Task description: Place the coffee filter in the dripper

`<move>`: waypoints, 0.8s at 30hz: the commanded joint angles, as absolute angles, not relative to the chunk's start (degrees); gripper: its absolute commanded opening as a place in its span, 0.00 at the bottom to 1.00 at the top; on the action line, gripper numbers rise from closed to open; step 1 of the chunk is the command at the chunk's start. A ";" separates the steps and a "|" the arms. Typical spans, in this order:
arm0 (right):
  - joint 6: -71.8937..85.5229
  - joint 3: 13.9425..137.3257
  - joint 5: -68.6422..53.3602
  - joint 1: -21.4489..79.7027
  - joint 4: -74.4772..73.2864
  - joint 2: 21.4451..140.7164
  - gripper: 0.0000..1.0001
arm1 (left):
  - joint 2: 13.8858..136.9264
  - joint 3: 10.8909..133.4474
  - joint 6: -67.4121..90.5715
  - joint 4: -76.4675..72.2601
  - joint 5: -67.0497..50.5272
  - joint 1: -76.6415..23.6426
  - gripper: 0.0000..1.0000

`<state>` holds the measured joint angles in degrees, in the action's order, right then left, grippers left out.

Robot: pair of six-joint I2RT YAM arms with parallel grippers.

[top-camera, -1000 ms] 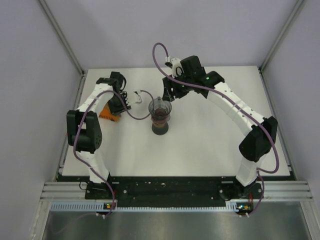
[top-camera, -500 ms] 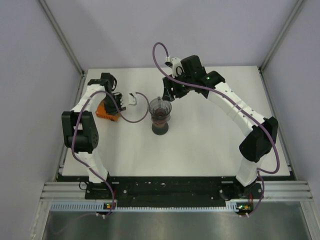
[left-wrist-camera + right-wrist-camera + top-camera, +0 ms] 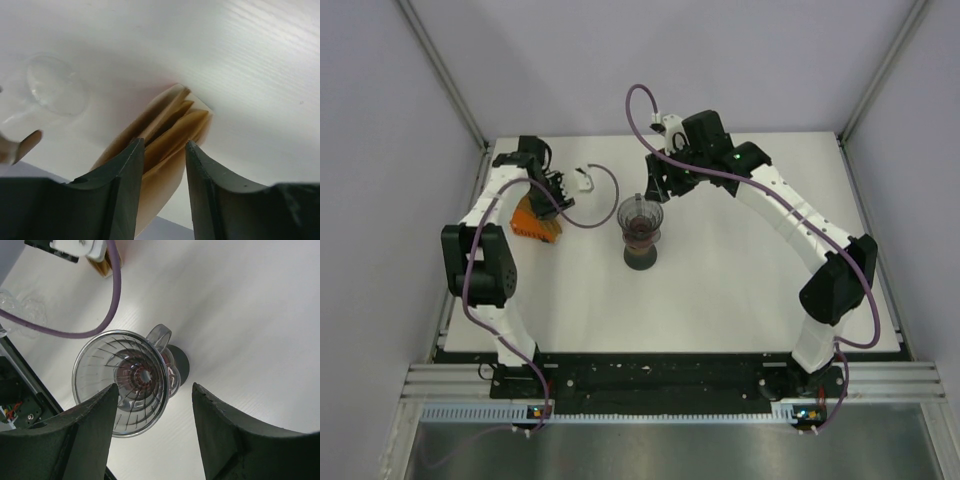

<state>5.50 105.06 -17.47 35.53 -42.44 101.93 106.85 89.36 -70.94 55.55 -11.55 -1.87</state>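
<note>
Frames the filters point(image 3: 172, 127) between the fingers of the left gripper point(image 3: 165, 145) — spread, pinching nothing, with them just ahead at the far left of the table point(image 3: 740, 290), folds running roughly along the fingers. Shows the dripper point(image 3: 640, 218) empty mid-table, right of the filters; hangs the right gripper point(image 3: 155, 387), likewise spread, just behind it.

we see two arms of white shells with black joint housings; the left arm point(image 3: 492, 200) and the right arm point(image 3: 790, 215) match in build; a purple cable point(image 3: 628, 108) loops off the right one, and a second purple cable point(image 3: 116, 290) runs from the left; a small green light point(image 3: 733, 157) glows on the right wrist; the left gripper point(image 3: 164, 145) has matte black, curved fingers point(image 3: 120, 190); the right gripper point(image 3: 153, 390) has the same, broader and rounded.
</note>
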 commanded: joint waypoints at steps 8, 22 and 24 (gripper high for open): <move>5.01 106.96 -17.32 36.47 -40.61 97.65 0.61 | 94.14 91.95 -17.27 33.16 3.12 2.89 0.63; 5.36 104.33 -15.03 36.47 -38.93 95.54 0.61 | 87.54 79.37 13.97 21.18 14.86 11.43 0.87; 5.10 103.98 -14.85 36.47 -38.94 95.36 0.61 | 88.59 79.10 15.55 21.71 13.89 11.43 0.88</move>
